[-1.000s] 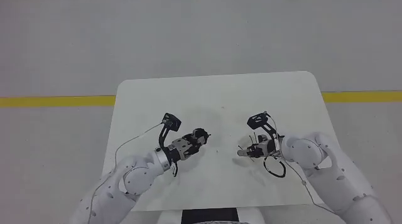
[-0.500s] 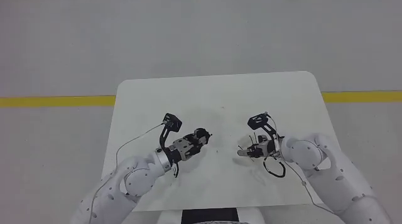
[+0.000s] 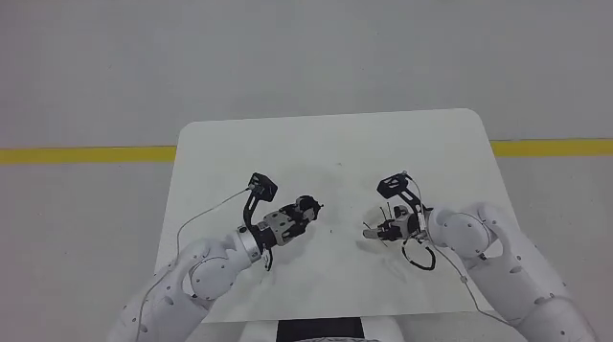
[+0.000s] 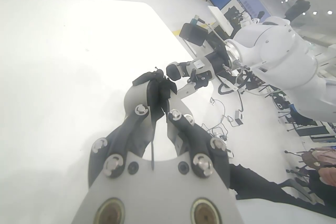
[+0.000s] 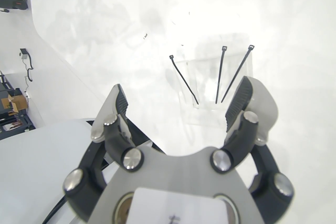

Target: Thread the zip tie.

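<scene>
Left fingers [image 4: 157, 89] clenched on a thin black plastic zip tie [image 4: 152, 149], right fingers [image 5: 236, 101] released above a clear plastic holder [image 5: 207, 117], I'd pinch the tie's tail squarely before threading.

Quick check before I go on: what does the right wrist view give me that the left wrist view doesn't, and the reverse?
Right wrist view: three black zip ties standing heads up in a clear holder, seen between the fingers of the open right pincer.
Left wrist view: the left pincer shut on a black zip tie, with the tie's tail running back toward the wrist.
Both: the white table.
</scene>
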You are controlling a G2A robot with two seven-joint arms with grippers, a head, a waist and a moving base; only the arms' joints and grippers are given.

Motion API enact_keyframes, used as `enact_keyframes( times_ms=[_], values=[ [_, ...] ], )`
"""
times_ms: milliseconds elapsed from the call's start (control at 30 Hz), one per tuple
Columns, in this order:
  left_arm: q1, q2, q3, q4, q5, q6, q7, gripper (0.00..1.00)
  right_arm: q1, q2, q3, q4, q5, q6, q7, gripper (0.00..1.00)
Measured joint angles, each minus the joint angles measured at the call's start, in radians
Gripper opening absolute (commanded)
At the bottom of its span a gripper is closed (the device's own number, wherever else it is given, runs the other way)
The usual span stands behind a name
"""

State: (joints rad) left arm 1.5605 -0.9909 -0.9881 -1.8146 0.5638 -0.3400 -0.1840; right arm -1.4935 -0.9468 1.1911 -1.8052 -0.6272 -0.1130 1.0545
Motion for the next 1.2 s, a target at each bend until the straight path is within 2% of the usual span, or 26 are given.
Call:
enact_keyframes(
  times_ms=[200,233,267,300,367,433,667,833,1200],
  values=[
    [0.0,0.0,0.0,0.0,0.0,0.0,0.0,0.0,-0.019,0.009,-0.001,-0.048,-0.105,-0.048,-0.007,1.0],
    [0.0,0.0,0.0,0.0,0.0,0.0,0.0,0.0,-0.022,0.011,0.0,-0.055,-0.122,-0.05,0.001,0.9],
    [0.0,0.0,0.0,0.0,0.0,0.0,0.0,0.0,-0.023,0.012,0.001,-0.06,-0.132,-0.05,0.007,0.64],
    [0.0,0.0,0.0,0.0,0.0,0.0,0.0,0.0,-0.024,0.012,0.001,-0.064,-0.139,-0.05,0.011,0.48],
    [0.0,0.0,0.0,0.0,0.0,0.0,0.0,0.0,-0.026,0.014,0.003,-0.07,-0.144,-0.05,0.017,0.36],
    [0.0,0.0,0.0,0.0,0.0,0.0,0.0,0.0,-0.029,0.015,0.007,-0.076,-0.144,-0.052,0.02,0.31],
    [0.0,0.0,0.0,0.0,0.0,0.0,0.0,0.0,-0.039,0.02,0.02,-0.081,-0.143,-0.065,0.026,0.23],
    [0.0,0.0,0.0,0.0,0.0,0.0,0.0,0.0,-0.032,0.019,0.014,-0.058,-0.146,-0.06,0.021,0.13],
    [0.0,0.0,0.0,0.0,0.0,0.0,0.0,0.0,-0.001,0.012,-0.023,-0.007,-0.166,-0.03,0.013,0.14]
  ],
)
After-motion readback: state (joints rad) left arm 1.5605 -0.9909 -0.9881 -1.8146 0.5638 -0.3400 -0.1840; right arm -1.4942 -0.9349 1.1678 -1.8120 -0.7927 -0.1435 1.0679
